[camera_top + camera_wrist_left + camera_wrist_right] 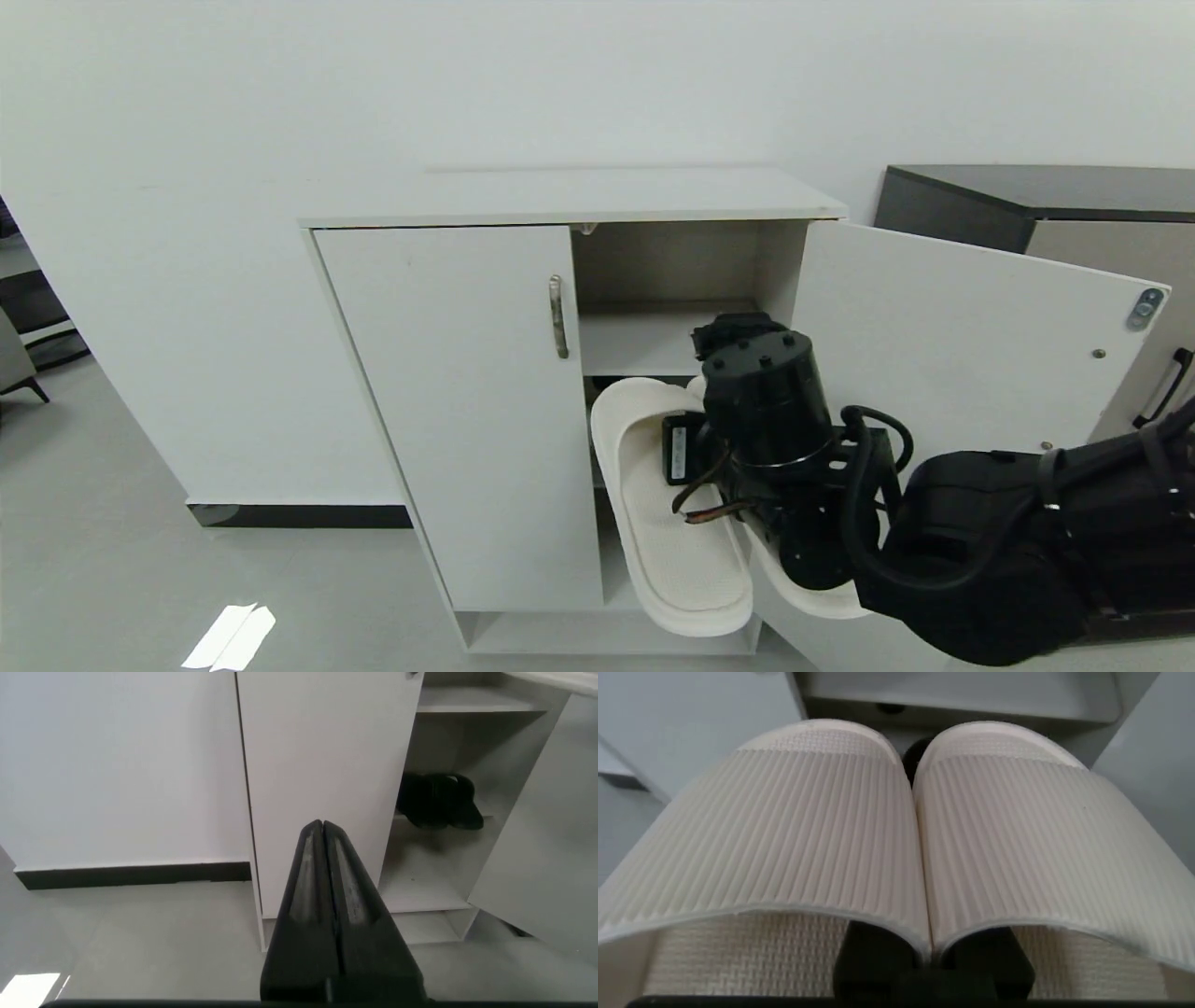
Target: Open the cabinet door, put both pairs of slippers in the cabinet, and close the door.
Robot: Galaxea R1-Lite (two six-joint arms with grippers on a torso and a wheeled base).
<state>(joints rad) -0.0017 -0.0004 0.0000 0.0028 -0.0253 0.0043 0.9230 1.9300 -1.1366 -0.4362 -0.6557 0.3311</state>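
Right fingers [878, 969], largely hidden beneath the straps, grip the white slippers [677, 551] at the cabinet [560, 196] opening; its right door [952, 345] stands open. Left fingers [304, 905] are pressed together, empty. Black slippers [439, 803] lie inside on a lower shelf.

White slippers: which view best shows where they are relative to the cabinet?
Head view: the white slippers, in the right claw, are at the cabinet's open half. Right wrist view gives their ribbed straps close up; left wrist view faces the shelved black slippers.
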